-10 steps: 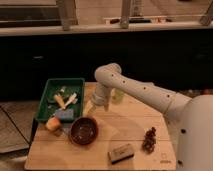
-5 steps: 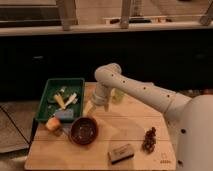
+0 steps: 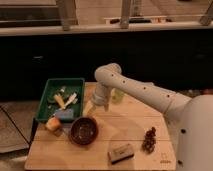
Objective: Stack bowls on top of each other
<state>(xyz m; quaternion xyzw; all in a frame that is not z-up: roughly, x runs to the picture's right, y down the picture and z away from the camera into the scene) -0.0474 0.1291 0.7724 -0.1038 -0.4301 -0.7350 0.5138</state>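
A round, glossy reddish-brown bowl (image 3: 83,130) sits on the wooden table (image 3: 135,125), front left of centre. I cannot tell whether it is one bowl or a stack. My gripper (image 3: 90,108) hangs from the white arm (image 3: 135,89) just above and behind the bowl's right rim, beside the green tray. A pale yellowish thing shows at the gripper's tip.
A green rectangular tray (image 3: 60,99) with several small items stands at the table's left. An orange fruit (image 3: 53,123) lies in front of it. A sponge-like block (image 3: 121,153) lies at the front. A dark bunch of grapes (image 3: 149,139) lies right. A pale cup (image 3: 118,95) stands behind the arm.
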